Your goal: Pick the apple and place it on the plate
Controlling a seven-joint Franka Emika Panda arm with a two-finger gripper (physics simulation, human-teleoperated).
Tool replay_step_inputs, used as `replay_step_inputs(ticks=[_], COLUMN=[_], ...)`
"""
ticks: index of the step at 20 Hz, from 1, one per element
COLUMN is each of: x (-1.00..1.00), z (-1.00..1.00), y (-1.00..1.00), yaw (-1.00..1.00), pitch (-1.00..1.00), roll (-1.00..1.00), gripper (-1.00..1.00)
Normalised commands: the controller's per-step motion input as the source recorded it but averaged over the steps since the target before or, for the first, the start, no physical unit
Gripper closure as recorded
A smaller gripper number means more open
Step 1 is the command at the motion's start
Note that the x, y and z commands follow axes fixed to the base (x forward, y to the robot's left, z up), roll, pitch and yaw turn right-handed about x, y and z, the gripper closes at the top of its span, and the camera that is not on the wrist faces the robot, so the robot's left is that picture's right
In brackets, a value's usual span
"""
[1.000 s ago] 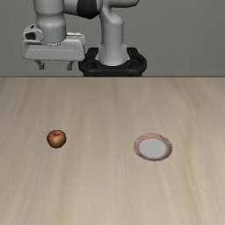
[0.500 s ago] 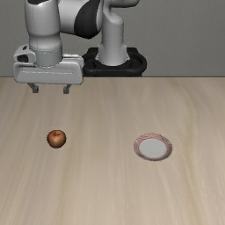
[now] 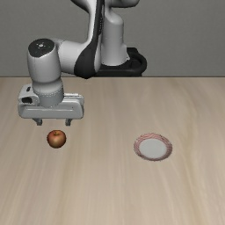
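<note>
A small red-brown apple [image 3: 56,139] lies on the wooden table at the exterior view's left. My gripper [image 3: 53,125] hangs directly over it, fingers spread wide and pointing down, their tips just above and to either side of the apple's top. Nothing is between the fingers. A small round plate [image 3: 155,148] with a reddish rim and pale centre sits on the table to the exterior view's right, well apart from the apple.
The robot's black base [image 3: 112,63] stands at the far edge of the table, behind the work area. The wooden tabletop [image 3: 112,193] stretches wide in front of the apple and plate.
The gripper has come down from high above the table to just over the apple. Apple and plate have not moved.
</note>
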Motion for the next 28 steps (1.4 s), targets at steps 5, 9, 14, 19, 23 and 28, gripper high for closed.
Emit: replay_step_inputs(ticks=[5,9,14,19,23,28], x=[0.0,0.0,0.0,0.0,0.0,0.0], z=[-1.0,-0.5,0.0,0.2,0.75,0.8], y=[0.0,0.0,0.0,0.0,0.0,0.2], yaw=[0.0,0.0,0.0,0.0,0.0,0.0], pitch=[0.0,0.0,0.0,0.0,0.0,0.0], roll=[0.0,0.0,0.0,0.0,0.0,0.0], gripper=[-1.0,1.0,1.0,1.0,1.0,1.0])
